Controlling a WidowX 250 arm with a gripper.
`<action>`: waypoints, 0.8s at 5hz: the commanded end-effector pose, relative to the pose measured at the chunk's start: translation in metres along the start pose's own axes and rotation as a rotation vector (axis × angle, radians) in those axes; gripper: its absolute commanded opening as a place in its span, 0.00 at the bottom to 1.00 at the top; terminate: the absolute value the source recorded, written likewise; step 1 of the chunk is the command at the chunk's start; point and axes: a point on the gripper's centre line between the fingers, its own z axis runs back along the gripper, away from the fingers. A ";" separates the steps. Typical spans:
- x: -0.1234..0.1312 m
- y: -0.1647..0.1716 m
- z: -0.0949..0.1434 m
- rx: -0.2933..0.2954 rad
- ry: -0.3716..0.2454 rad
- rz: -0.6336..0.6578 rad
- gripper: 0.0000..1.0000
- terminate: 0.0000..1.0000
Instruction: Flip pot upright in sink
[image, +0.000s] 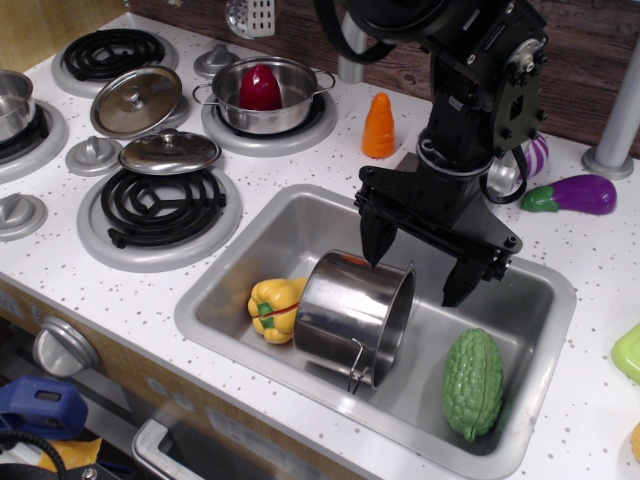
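A toy kitchen counter is shown, with coil burners and two flat steel lids (137, 100) at far left and a shallow steel pot (268, 95) holding a red vegetable on a far burner. In the sink (215, 300), a yellow pepper (272, 308) is seen lying at the left, touching or just beside the pot (350, 315), which is tipped on its side with its base turned toward the left and its mouth facing right and slightly toward the near side. One wire loop handle is visible at the near rim. The gripper (420, 262) is poised above the pot's far rim, its fingers spread wide and holding nothing; the left fingertip is just at the rim, though contact cannot be confirmed. A green bumpy gourd (472, 383) lies at the right of the basin. The approach-and-grasp step is judged to be in hand. A descent is called for next, so that the rim wall is straddled and pinched before the pot is rotated onto its base.
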 end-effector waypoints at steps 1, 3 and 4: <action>0.000 0.000 0.000 0.000 0.000 0.000 1.00 0.00; -0.003 -0.007 -0.007 0.330 -0.055 -0.095 1.00 0.00; -0.006 -0.012 -0.013 0.451 -0.091 -0.101 1.00 0.00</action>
